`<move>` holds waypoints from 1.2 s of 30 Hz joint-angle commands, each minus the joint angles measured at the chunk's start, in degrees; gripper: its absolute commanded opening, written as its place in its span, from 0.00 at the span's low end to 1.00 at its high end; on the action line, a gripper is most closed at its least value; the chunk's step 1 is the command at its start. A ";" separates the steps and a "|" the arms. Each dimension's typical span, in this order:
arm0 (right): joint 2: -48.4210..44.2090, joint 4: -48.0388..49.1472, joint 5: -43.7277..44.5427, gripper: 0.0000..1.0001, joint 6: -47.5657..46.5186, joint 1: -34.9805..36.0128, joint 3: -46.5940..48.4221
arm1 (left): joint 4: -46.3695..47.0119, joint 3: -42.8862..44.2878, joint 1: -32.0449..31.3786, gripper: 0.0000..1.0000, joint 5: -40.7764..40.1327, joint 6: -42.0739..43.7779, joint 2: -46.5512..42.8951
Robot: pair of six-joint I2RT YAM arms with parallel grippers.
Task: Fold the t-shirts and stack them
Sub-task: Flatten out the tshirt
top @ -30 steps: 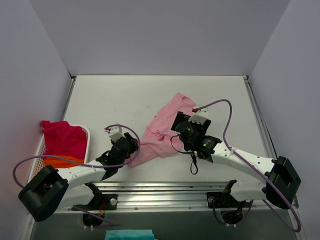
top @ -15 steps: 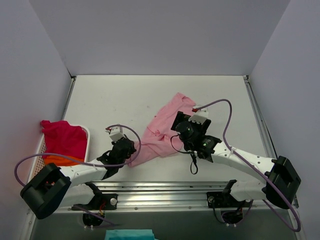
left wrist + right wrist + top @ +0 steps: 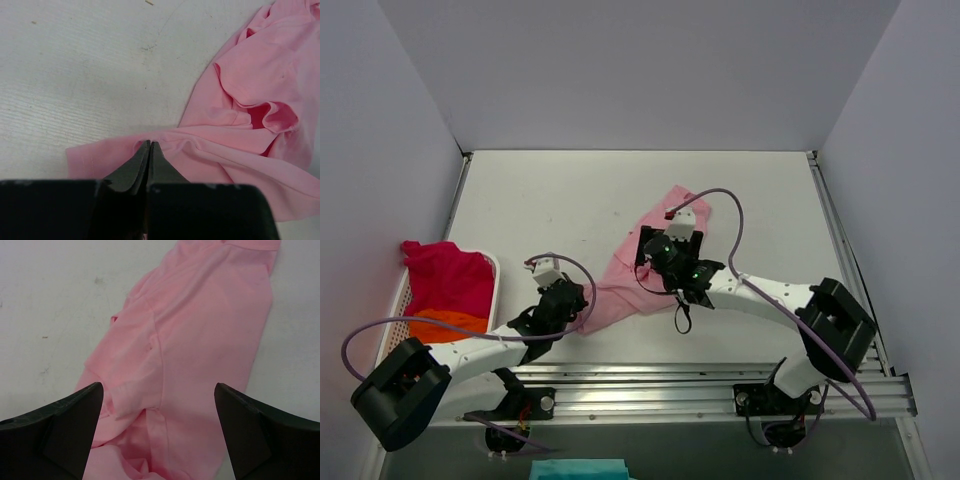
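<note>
Light pink t-shirt (image 3: pixel 620 292) lies crumpled and unfolded near the middle of the white tabletop (image 3: pixel 550 200), running diagonally from its far right end toward its near left corner. We see several loose folds and one sleeve bunched up along its length.

Left gripper (image 3: pixel 149 146): fingers pressed together at the shirt's near left edge, with a small pucker of pink cloth pinched between the tips. That corner lies flat on the tabletop.

Right gripper (image 3: pixel 157 390): fingers spread wide apart, poised above the middle of the same shirt. Nothing sits between them, and we cannot tell whether the tips touch the cloth.

At the tabletop's left edge stands a white basket (image 3: pixel 498 285). The magenta-red t-shirt (image 3: pixel 450 275) is heaped in it and spills over the far rim. The orange t-shirt (image 3: pixel 445 325) shows beneath it on the near side. Both are well apart from the pink one.
</note>
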 commanded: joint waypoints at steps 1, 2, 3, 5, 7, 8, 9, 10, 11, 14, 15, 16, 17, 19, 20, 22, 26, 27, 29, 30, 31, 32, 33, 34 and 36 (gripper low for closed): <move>4.49 1.11 -3.36 0.88 -0.52 1.46 4.74 | -0.87 -0.17 -0.35 0.02 -2.49 -0.90 -0.88; 5.37 0.85 -3.36 0.88 -0.52 2.42 5.54 | -0.87 -0.17 -0.35 0.02 -2.49 -0.90 -0.53; 7.21 0.32 -3.27 0.88 -0.44 2.95 6.24 | -0.44 -0.17 -0.35 0.02 -2.40 -1.08 -0.26; 8.89 -0.73 -2.75 0.87 -0.26 3.92 8.44 | 0.27 -0.26 -0.35 0.02 -1.97 -1.17 0.52; 11.17 -1.35 -1.96 0.86 0.62 4.98 9.50 | 0.88 -0.35 -0.35 0.02 -1.79 -1.17 0.97; 11.88 -1.44 -1.95 0.86 0.79 5.15 10.20 | 0.97 -0.35 -0.35 0.02 -1.70 -1.17 1.23; 13.19 -1.44 -2.04 0.85 0.88 5.42 10.47 | 0.97 -0.35 -0.35 0.02 -1.70 -1.08 1.23; 13.90 -1.70 -2.04 0.84 1.41 5.51 10.82 | 1.06 -0.44 -0.44 0.02 -1.61 -1.16 1.15; 14.60 -2.23 -2.04 0.83 1.67 5.51 11.43 | 0.97 -0.52 -0.35 0.02 -1.61 -1.08 0.80; 16.54 -3.80 -1.61 0.80 2.81 5.51 12.40 | 0.80 -0.87 -0.35 0.02 -1.70 -1.08 -0.08; 17.24 -4.34 -1.08 0.78 3.08 5.51 12.84 | 0.62 -0.88 -0.35 0.02 -1.70 -0.99 -0.26; 17.51 -4.69 -0.81 0.77 3.60 5.51 13.10 | 0.54 -0.96 -0.35 0.02 -1.79 -0.99 -0.69; 18.03 -5.74 -0.46 0.77 3.87 5.51 13.37 | 0.45 -1.14 -0.35 0.02 -1.79 -0.90 -0.87; 18.39 -6.62 0.68 0.76 4.40 5.42 13.81 | 0.36 -1.23 -0.35 0.02 -1.96 -0.90 -1.14; 18.56 -7.32 1.21 0.75 4.75 5.33 13.81 | 0.45 -1.23 -0.35 0.02 -1.96 -0.90 -1.14; 18.74 -8.20 2.35 0.73 5.19 5.24 14.16 | 0.53 -1.23 -0.35 0.02 -1.88 -0.90 -0.88; 19.26 -9.00 2.53 0.42 5.28 4.11 14.42 | 0.97 -1.14 -0.35 0.02 -1.61 -0.90 -0.35; 19.35 -9.17 2.62 0.38 5.28 3.93 14.51 | 1.06 -1.14 -0.35 0.02 -1.61 -0.90 -0.35; 19.70 -9.61 3.05 0.37 5.28 3.58 14.78 | 1.06 -1.14 -0.35 0.02 -1.53 -0.90 -0.17; 19.88 -9.70 3.23 0.34 5.19 3.31 14.86 | 1.15 -1.14 -0.35 0.02 -1.52 -0.90 -0.17; 20.06 -9.79 3.32 0.31 5.19 3.14 14.95 | 1.15 -1.05 -0.35 0.02 -1.52 -0.90 -0.09; 20.23 -9.88 3.32 0.29 5.10 2.96 14.95 | 1.24 -1.05 -0.35 0.02 -1.52 -0.81 0.00; 20.32 -9.88 3.32 0.28 5.10 2.52 15.04 | 1.24 -1.05 -0.35 0.02 -1.61 -0.73 0.00; 20.32 -9.96 3.41 0.28 5.10 2.35 15.04 | 1.24 -0.96 -0.35 0.02 -1.53 -0.73 0.18; 20.41 -10.05 3.32 0.29 5.19 1.91 14.95 | 1.32 -0.96 -0.44 0.02 -1.53 -0.73 0.35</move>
